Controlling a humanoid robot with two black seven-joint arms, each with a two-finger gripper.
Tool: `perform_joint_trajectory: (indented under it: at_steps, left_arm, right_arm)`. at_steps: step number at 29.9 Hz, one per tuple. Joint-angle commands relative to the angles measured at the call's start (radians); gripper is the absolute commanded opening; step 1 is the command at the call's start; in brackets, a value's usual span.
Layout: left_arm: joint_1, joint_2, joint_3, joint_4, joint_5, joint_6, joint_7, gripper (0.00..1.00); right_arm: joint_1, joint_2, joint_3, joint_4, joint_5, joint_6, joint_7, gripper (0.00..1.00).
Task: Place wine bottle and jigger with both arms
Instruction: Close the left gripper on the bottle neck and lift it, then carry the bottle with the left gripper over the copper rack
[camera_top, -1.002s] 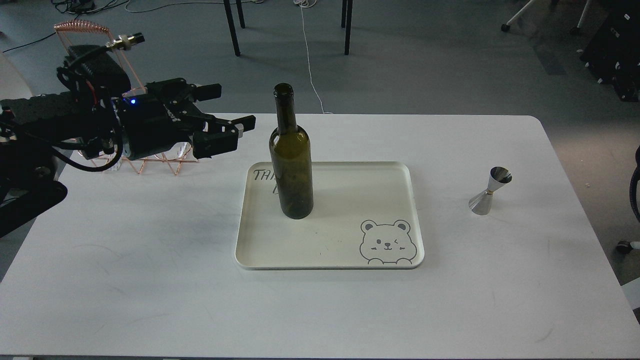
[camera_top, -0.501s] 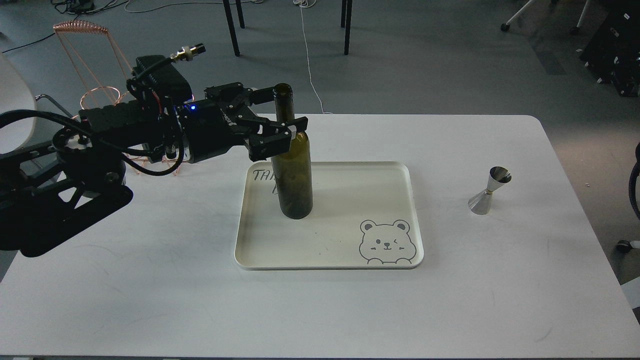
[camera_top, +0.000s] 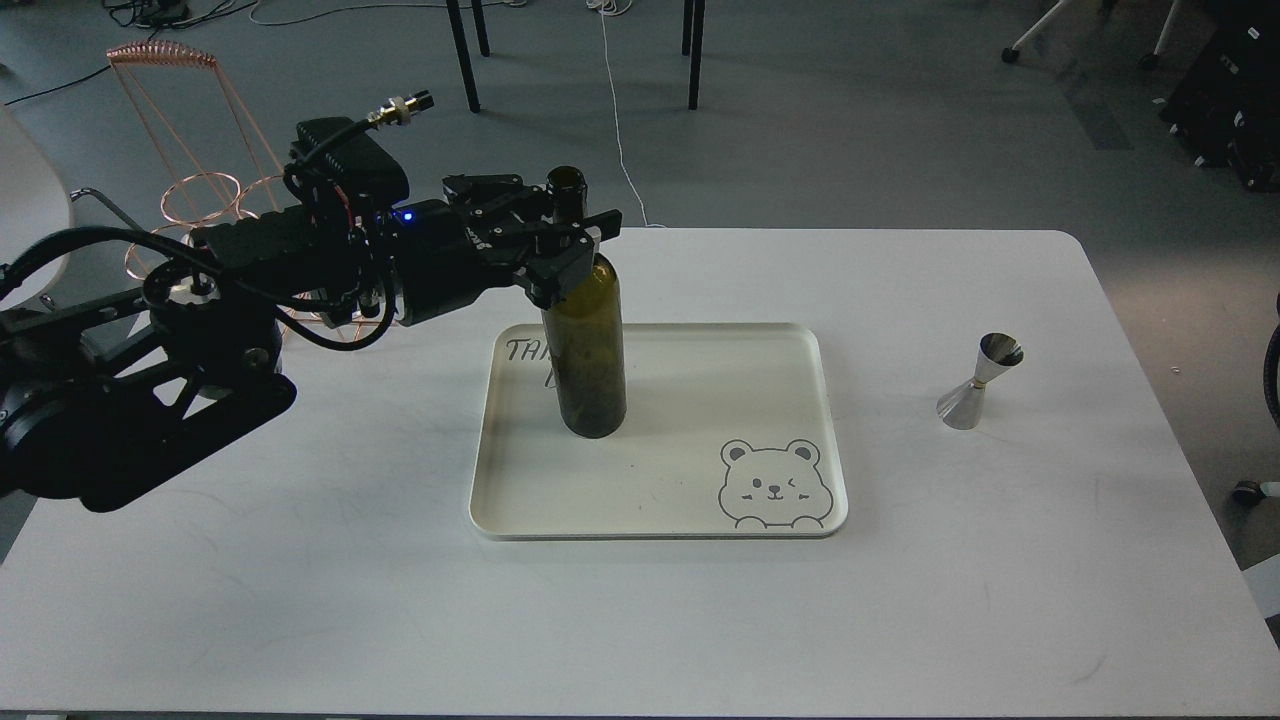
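Now left gripper (camera_top: 562, 232) closed in round wine bottle (camera_top: 586, 340) neck vs 0.5s ago.

A single head view is given, taken from above the near edge of the white rectangular worktop (camera_top: 300, 620) and aimed forward and downward toward 12 o'clock. The whole worktop is framed at middling distance, with grey floor seen beyond it. The black jointed left arm (camera_top: 200, 330) is seen entering from 9 o'clock.
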Motion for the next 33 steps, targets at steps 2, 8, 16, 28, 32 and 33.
perform_joint_trajectory:
  at_steps: [2,8,16,28,32,33]
  left_arm:
    - [-0.001,0.016,0.000,-0.002,-0.001,-0.002,0.002,0.18]
    - [-0.029,0.042,-0.028,-0.025,-0.009,-0.002,0.018,0.12]
    - [-0.167,0.107,-0.040,-0.086,-0.050,-0.032,0.005,0.13]
    - [-0.248,0.338,-0.029,0.224,-0.141,-0.028,-0.117,0.13]
    - [-0.248,0.388,-0.026,0.255,-0.146,-0.028,-0.139,0.13]
    - [-0.247,0.394,-0.026,0.255,-0.147,-0.028,-0.139,0.13]
  right_arm:
    - [-0.001,0.003,0.001,0.000,0.000,0.000,0.001,0.98]
    - [0.003,0.001,0.001,0.002,0.000,0.000,0.001,0.98]
    - [0.013,-0.005,0.001,0.002,0.000,0.001,0.001,0.98]
    - [0.003,-0.017,0.001,0.003,0.000,0.012,0.001,0.98]
    - [0.005,-0.009,0.001,0.008,0.000,0.012,0.001,0.98]
    - [0.007,-0.009,0.001,0.008,0.000,0.012,0.001,0.98]
